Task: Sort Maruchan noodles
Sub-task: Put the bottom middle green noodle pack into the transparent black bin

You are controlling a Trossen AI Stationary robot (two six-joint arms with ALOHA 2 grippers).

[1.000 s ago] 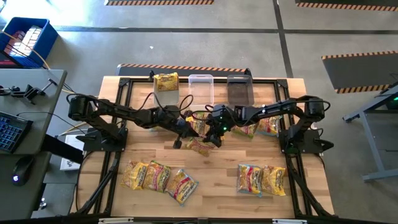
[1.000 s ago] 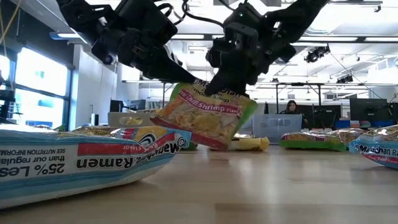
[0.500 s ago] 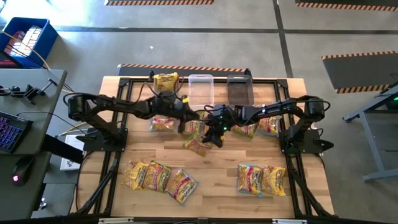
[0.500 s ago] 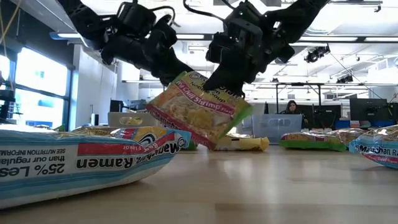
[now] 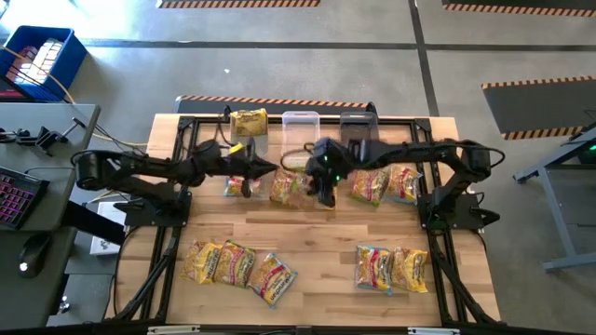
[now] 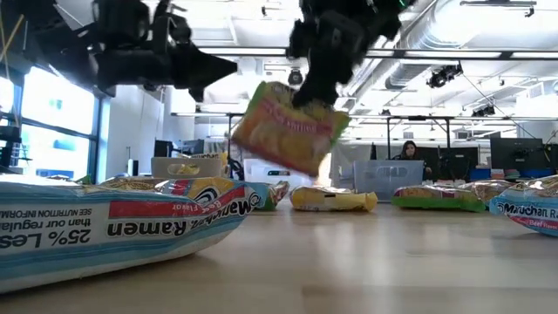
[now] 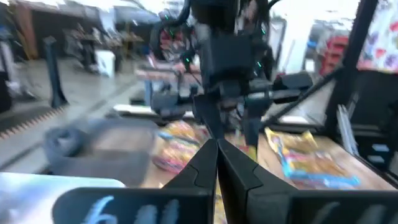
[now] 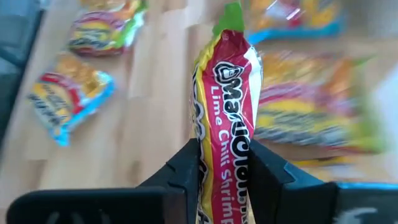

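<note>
Noodles packet (image 8: 225,106) (lime shrimp) pinched between right gripper (image 8: 224,165) fingers.

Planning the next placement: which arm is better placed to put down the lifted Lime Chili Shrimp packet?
The right. The right gripper is clamped on the Lime Chili Shrimp packet, holding it above the table. The left gripper is shut and empty, off to the side.

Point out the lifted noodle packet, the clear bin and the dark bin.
Lifted noodle packet (image 6: 288,131): low view, middle of its front face.
Clear bin (image 5: 301,133): high view, its floor.
Dark bin (image 5: 358,130): high view, its floor.
</note>
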